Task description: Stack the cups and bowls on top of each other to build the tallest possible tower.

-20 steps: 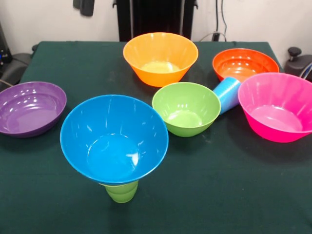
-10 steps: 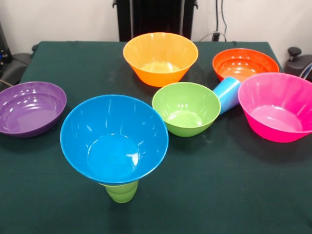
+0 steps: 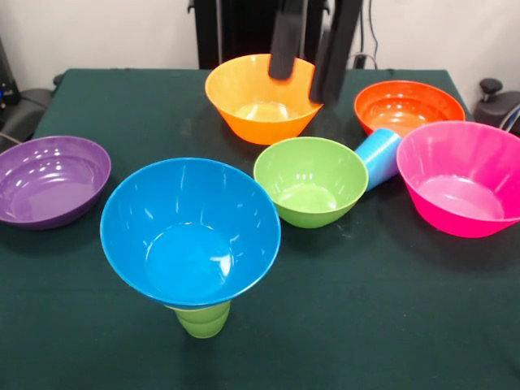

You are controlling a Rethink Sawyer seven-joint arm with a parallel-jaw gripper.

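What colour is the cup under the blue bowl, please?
Lime green cup, clearest in the front view, beneath the blue bowl.

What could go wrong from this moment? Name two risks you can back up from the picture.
The blue bowl balances on the much narrower green cup, so a bump could topple it. The open gripper hangs over the yellow-orange bowl; its fingers could push the rim instead of gripping it.

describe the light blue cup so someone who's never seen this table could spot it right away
Start at the big pink bowl on the front view's right side. The light blue cup lies tipped on its side against that bowl's left rim, between it and the green bowl. It is the only narrow, tumbler-shaped blue thing; the other blue item is a wide bowl.
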